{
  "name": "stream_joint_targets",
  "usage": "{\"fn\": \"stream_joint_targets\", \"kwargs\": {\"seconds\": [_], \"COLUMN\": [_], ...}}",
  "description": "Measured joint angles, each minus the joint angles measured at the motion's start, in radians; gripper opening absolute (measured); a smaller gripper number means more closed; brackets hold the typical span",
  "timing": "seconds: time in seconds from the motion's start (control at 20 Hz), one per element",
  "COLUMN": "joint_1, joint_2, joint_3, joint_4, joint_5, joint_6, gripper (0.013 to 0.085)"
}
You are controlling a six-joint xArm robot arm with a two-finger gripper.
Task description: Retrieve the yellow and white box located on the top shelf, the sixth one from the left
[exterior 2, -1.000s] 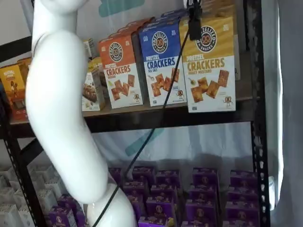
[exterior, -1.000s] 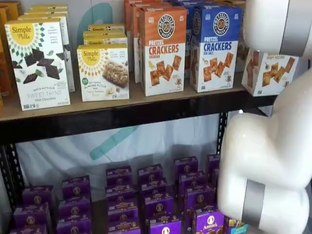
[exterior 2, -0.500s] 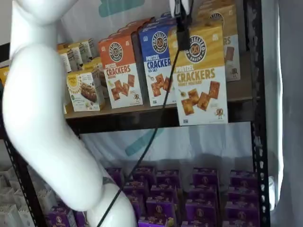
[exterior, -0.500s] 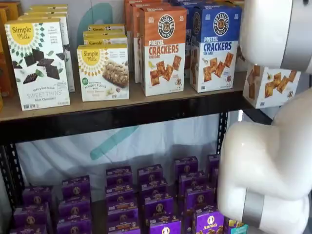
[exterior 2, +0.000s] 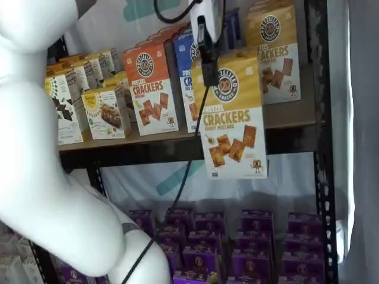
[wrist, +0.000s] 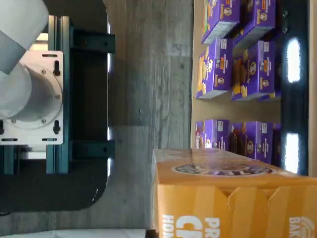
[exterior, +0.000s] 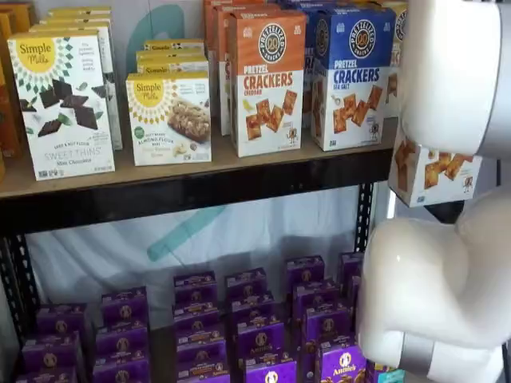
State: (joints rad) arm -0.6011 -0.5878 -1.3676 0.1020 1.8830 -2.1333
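The yellow and white box [exterior 2: 234, 116] hangs in the air in front of the top shelf [exterior 2: 155, 152], its lower edge below the black front rail. My gripper [exterior 2: 209, 66] is shut on the box's top edge; one black finger shows against its front face, with a cable beside it. In a shelf view only the white lower part of the yellow and white box [exterior: 432, 171] shows, past the shelf's right end [exterior: 200, 188], with my white arm covering the rest. The wrist view shows the box's mustard top [wrist: 225, 198] close up.
On the top shelf stand an orange-topped crackers box [exterior: 267, 80], a blue-topped one [exterior: 352, 76], Simple Mills boxes [exterior: 62, 104] and another yellow crackers box [exterior 2: 277, 52]. Purple boxes [exterior: 200, 319] fill the lower level. My bulky white arm [exterior 2: 41, 177] stands left; a black upright [exterior 2: 318, 154] stands right.
The yellow and white box has come out off the shelf with my gripper, moving toward the cameras and lower. A second yellow box behind it now shows on the shelf.
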Motion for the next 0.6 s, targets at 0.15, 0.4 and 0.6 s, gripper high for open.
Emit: {"fn": "stream_joint_targets", "kwargs": {"seconds": [0.15, 0.4, 0.6], "joint_1": [0.031, 0.101, 0.156], "joint_2": [-0.029, -0.070, -0.098], "joint_3": [0.037, 0.091, 0.127], "joint_4": [0.001, -0.002, -0.007], "joint_5": [0.001, 0.006, 0.005], "joint_6": [0.031, 0.099, 0.153], "gripper": [0.0650, 0.0650, 0.0650]}}
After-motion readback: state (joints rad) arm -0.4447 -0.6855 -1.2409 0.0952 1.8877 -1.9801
